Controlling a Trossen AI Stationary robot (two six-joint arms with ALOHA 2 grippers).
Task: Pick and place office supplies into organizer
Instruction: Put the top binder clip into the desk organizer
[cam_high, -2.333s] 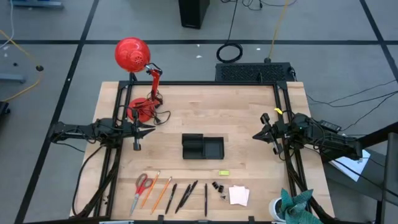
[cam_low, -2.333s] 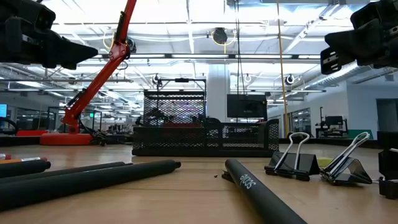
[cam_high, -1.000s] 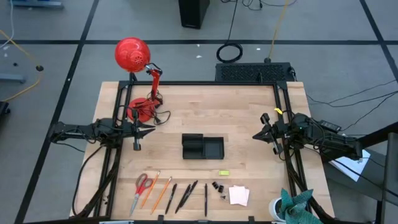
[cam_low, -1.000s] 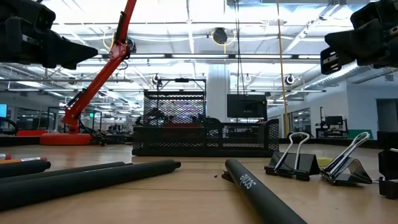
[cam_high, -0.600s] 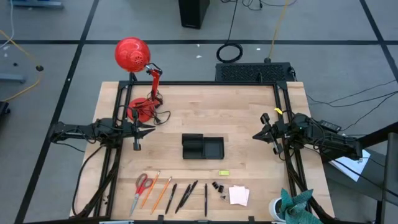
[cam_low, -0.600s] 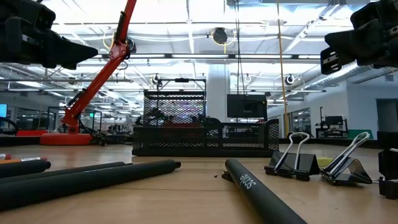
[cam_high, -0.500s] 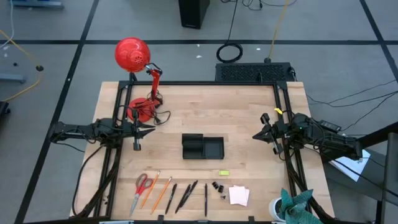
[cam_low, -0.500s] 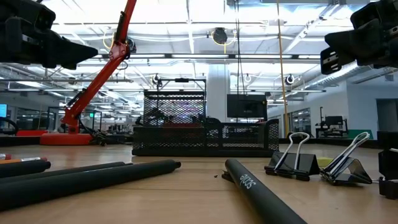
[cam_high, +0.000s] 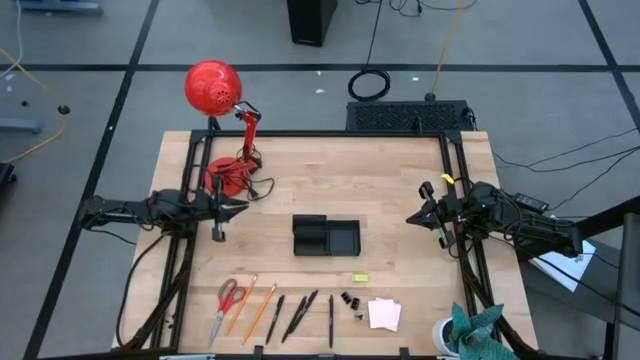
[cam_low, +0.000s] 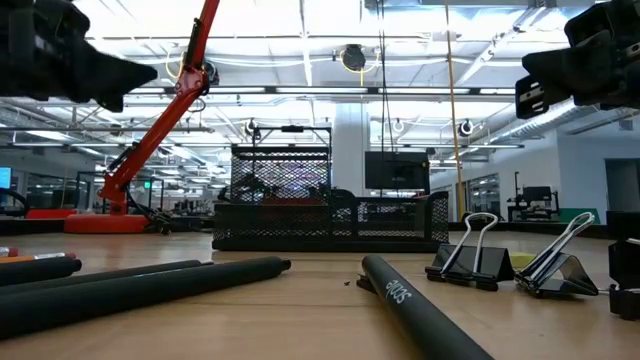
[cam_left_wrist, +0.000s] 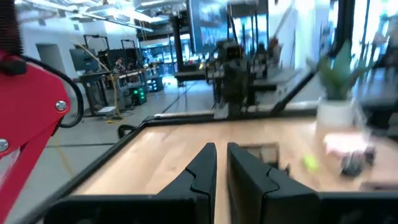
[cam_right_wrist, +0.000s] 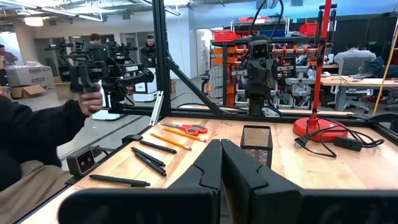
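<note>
black organizer (cam_high: 325, 237) mid-table, supplies (cam_high: 300, 312) near edge

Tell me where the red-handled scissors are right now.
In the high view the red-handled scissors lie at the table's near-left edge, leftmost in the row of supplies, right beside the orange pencils and apart from the organizer.

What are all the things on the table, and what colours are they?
Organizer: one, black, middle of the table.
Scissors: one pair, red handles, front left.
Pencils: two, orange, beside the scissors.
Pens: about four, dark, front middle.
Binder clips: a few, black, right of the pens.
Small piece: one, yellow-green, above the clips.
Sticky-note pad: one, pale pink-white, front right.
Desk lamp: one, red, back left corner.
Left end effector: dark, left side, fingers nearly together, empty.
Right end effector: dark, right side, shut, empty.
</note>
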